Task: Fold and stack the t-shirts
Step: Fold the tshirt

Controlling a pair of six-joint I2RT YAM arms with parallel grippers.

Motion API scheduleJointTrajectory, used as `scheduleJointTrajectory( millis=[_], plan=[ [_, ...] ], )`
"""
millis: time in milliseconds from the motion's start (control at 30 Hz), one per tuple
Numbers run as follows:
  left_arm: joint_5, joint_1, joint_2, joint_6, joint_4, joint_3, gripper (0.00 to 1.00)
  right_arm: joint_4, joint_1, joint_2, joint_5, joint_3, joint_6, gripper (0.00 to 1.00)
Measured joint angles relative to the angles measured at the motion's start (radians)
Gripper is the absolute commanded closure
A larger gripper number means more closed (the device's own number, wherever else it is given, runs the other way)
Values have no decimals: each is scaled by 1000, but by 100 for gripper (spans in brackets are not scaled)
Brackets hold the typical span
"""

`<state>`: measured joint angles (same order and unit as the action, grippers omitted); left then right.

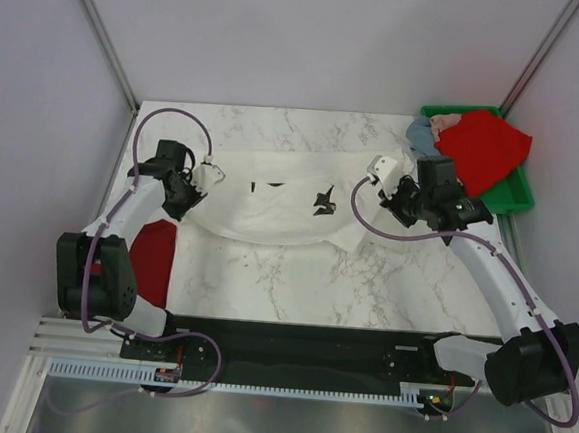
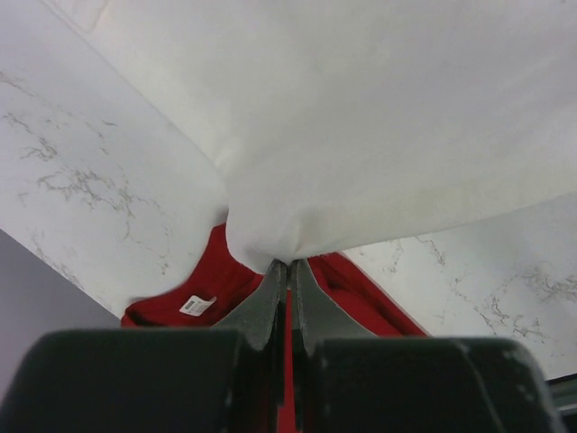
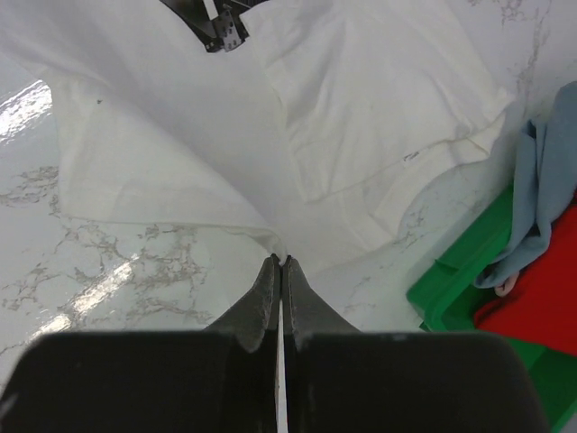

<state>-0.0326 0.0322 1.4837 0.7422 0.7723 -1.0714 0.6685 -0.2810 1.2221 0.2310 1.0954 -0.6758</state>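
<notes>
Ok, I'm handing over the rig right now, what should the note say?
Left gripper: shut on the white t-shirt, left end.
Right gripper: shut on its right end.
It stretches between them, not folded.
Red t-shirt lies near-left on the table; second red t-shirt and grey-blue t-shirt are in the green bin.
To do: fold all but the near-left red one, already folded, then stack.

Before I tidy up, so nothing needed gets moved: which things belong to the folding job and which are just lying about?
Job: white t-shirt, held by left gripper and right gripper; red t-shirt beside the left arm; second red t-shirt and grey-blue t-shirt in the green bin.
Lying about: the green bin itself.
</notes>
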Motion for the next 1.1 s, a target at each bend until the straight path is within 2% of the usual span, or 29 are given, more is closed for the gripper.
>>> scheduleJointTrajectory(
  millis=[333, 1100],
  plan=[
    [1, 0, 47, 2, 5, -122, 98, -66, 56, 187, -54, 189, 37, 100],
    [15, -14, 445, 2, 7, -467, 98, -142, 89, 779, -101, 678, 64, 100]
  ],
)
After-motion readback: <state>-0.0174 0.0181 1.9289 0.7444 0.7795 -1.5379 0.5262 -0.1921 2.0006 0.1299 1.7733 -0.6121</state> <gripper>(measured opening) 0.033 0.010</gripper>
